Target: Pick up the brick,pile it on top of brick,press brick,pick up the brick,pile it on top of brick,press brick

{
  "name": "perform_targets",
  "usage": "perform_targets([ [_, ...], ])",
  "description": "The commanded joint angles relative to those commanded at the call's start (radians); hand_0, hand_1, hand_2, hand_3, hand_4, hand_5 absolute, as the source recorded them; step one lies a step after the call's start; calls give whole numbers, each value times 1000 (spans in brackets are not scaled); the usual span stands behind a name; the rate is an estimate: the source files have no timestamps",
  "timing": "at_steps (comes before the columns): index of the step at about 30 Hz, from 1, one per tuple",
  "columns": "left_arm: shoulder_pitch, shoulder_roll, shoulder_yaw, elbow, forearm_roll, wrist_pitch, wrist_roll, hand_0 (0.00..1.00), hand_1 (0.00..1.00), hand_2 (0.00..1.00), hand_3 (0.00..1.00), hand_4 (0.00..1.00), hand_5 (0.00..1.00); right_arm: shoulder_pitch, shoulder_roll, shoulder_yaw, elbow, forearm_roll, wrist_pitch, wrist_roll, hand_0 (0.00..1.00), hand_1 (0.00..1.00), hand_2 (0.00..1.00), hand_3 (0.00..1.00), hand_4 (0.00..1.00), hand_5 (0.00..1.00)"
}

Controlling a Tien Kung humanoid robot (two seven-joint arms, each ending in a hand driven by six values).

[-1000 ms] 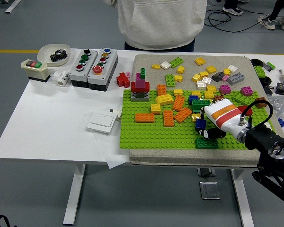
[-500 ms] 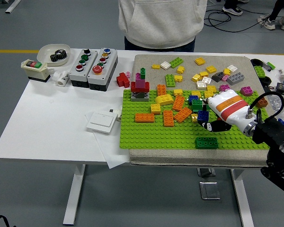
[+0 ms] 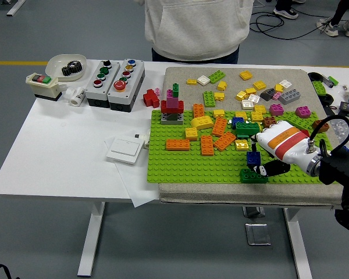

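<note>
My right robot hand (image 3: 266, 167) gripped the blue brick (image 3: 253, 157), held directly over the dark green brick (image 3: 253, 175) so their studs aligned for stacking.

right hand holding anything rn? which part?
Right hand grips the blue brick by its sides, directly above the green brick. Contact between the bricks can't be told.

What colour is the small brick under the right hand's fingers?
Dark blue brick, held in the right hand; head view shows it.
</note>
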Motion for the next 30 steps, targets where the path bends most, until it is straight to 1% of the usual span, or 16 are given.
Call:
perform_targets([
  [3, 0, 0, 0, 0, -2, 1, 0, 679, 710, 734, 588, 672, 664, -2, -2, -4, 3, 1, 11, 1, 143, 127, 219, 486, 762, 443],
  [11, -1, -1, 1, 0, -3, 0, 0, 677, 710, 734, 587, 672, 663, -7, -23, -7, 26, 9, 36, 7, 145, 127, 220, 485, 765, 448],
  [13, -1, -1, 1, 0, -3, 0, 0, 677, 710, 734, 587, 672, 663, -8, -28, -8, 29, 11, 41, 6, 145, 127, 220, 485, 765, 448],
  [14, -1, -1, 1, 0, -2, 0, 0, 679, 710, 734, 587, 672, 663, -9, -30, -9, 31, 13, 44, 5, 145, 128, 221, 486, 762, 465],
  [19, -2, -1, 0, 0, -2, 0, 0, 679, 710, 734, 587, 672, 663, -14, -39, -14, 37, 21, 49, 6, 145, 128, 221, 486, 762, 465],
  [20, -2, -1, 0, 0, -2, 0, 0, 678, 709, 734, 587, 672, 663, -14, -39, -15, 36, 21, 50, 6, 146, 130, 221, 484, 761, 482],
  [30, -3, -1, 0, -1, -3, 0, 0, 678, 711, 734, 586, 671, 661, -16, -31, -20, 28, 23, 49, 9, 146, 129, 221, 485, 759, 484],
])
